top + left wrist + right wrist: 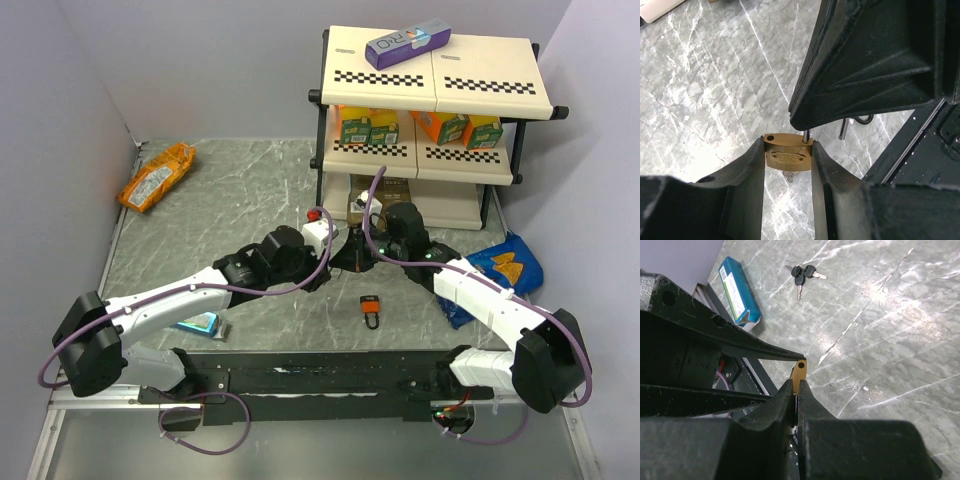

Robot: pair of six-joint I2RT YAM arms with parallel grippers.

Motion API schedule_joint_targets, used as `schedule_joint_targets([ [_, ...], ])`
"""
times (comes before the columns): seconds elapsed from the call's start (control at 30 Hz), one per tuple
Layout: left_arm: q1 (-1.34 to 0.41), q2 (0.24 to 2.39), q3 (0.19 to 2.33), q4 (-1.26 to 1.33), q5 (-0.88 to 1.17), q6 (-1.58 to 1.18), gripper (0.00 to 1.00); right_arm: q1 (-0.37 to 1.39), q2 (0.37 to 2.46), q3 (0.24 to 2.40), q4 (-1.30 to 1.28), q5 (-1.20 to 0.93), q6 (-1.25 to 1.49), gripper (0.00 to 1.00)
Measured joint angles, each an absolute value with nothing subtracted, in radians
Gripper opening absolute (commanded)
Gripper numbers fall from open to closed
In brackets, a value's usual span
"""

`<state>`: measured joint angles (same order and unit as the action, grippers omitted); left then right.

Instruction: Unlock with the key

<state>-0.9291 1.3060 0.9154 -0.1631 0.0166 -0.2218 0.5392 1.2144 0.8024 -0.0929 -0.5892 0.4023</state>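
The left tool grips the brass padlock by its narrow side edges, and the right tool is clenched on what seems to be its shackle. Three other black-headed keys lie loose on the worktop at the upper middle of the right wrist view; the padlock's own key seems to be in its underside. The shelf at upper right carries green and orange cartons.
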Motion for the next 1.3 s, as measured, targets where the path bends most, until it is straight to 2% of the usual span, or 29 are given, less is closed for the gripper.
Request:
schedule_joint_targets([
  [0.03,-0.929,1.309,0.917,-0.163,0.014,-0.222,0.01,0.539,1.215,0.803,-0.093,-0.584,0.404,0.01],
  [0.17,-0.930,1.323,0.925,-0.165,0.005,-0.226,0.01,0.539,1.223,0.806,-0.093,-0.573,0.416,0.18],
  [0.23,-0.930,1.331,0.929,-0.169,0.002,-0.228,0.01,0.539,1.228,0.806,-0.093,-0.567,0.426,0.23],
  [0.33,-0.930,1.344,0.932,-0.174,-0.012,-0.232,0.01,0.536,1.227,0.806,-0.094,-0.558,0.432,0.36],
  [0.37,-0.928,1.348,0.932,-0.180,-0.019,-0.234,0.01,0.532,1.226,0.806,-0.094,-0.556,0.434,0.44],
  [0.47,-0.917,1.364,0.932,-0.196,-0.024,-0.244,0.01,0.500,1.216,0.804,-0.094,-0.546,0.447,0.58],
  [0.53,-0.905,1.379,0.932,-0.204,-0.023,-0.253,0.01,0.469,1.190,0.793,-0.093,-0.536,0.453,0.63],
  [0.67,-0.861,1.436,0.951,-0.218,-0.016,-0.263,0.01,0.408,1.113,0.762,-0.092,-0.514,0.458,0.67],
  [0.97,-0.719,1.590,1.029,-0.287,-0.009,-0.280,0.01,0.324,1.004,0.683,-0.090,-0.506,0.459,0.70],
  [1.3,-0.452,1.730,1.179,-0.400,0.040,-0.272,0.01,0.295,0.951,0.633,-0.071,-0.544,0.459,0.72],
])
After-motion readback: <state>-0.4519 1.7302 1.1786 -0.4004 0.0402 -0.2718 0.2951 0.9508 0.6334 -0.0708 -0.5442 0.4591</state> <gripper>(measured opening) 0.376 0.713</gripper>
